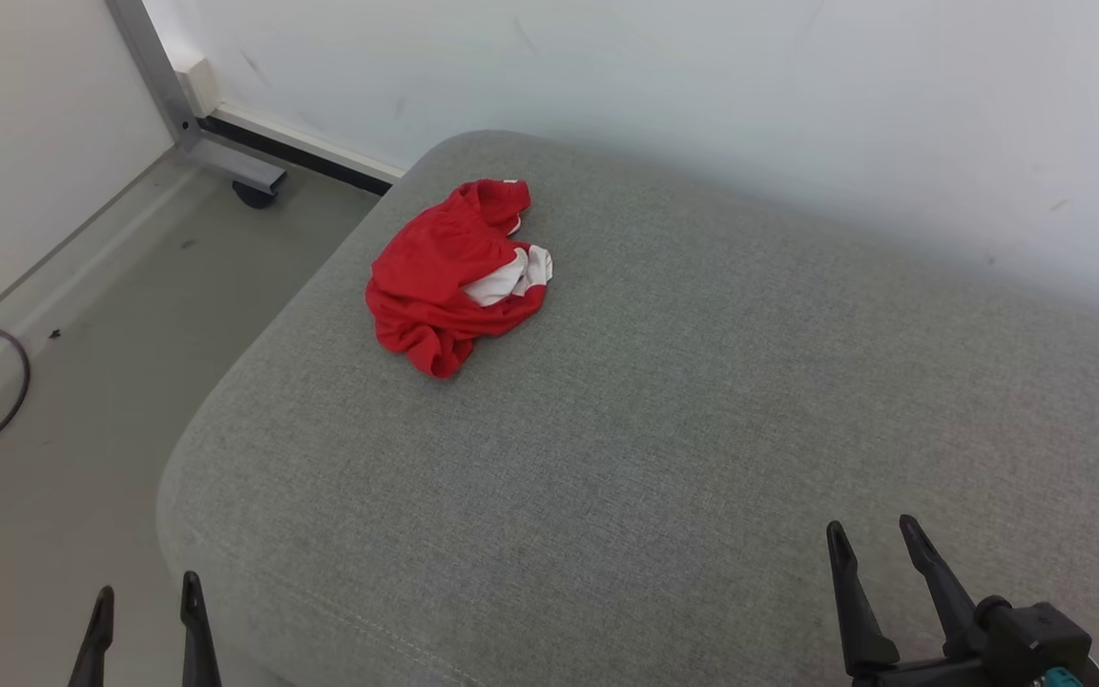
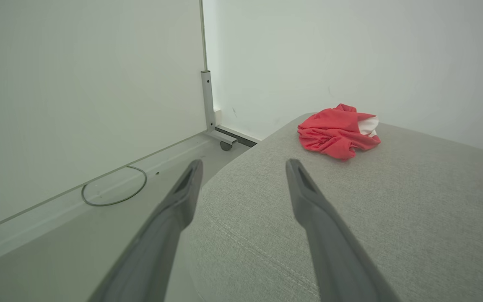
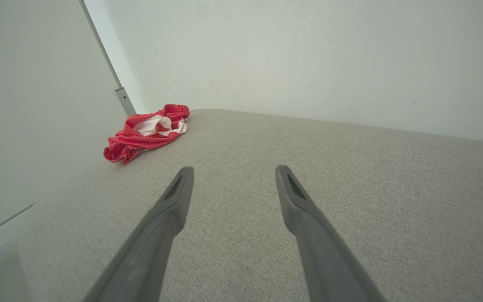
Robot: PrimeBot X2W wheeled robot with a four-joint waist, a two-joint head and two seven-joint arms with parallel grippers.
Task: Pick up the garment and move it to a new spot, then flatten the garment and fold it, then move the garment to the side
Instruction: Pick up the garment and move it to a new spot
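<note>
A crumpled red garment (image 1: 454, 275) with a white patch lies bunched near the far left corner of a grey upholstered seat (image 1: 683, 401). The same garment (image 2: 337, 131) sits ahead and to the right in the left wrist view, and the garment (image 3: 147, 131) lies far ahead to the left in the right wrist view. My left gripper (image 1: 144, 593) hangs open at the lower left, off the seat's near left corner, with nothing between its fingers. My right gripper (image 1: 874, 534) stands open over the seat's near right part, also empty. Both are far from the garment.
A white wall (image 1: 702, 95) runs behind the seat. To the left is pale floor (image 1: 82, 382) with a dark cable loop (image 1: 6, 401), a metal frame post (image 1: 154, 76) on a castor (image 1: 254, 194), and a white panel (image 1: 15, 143). The seat's left edge drops to the floor.
</note>
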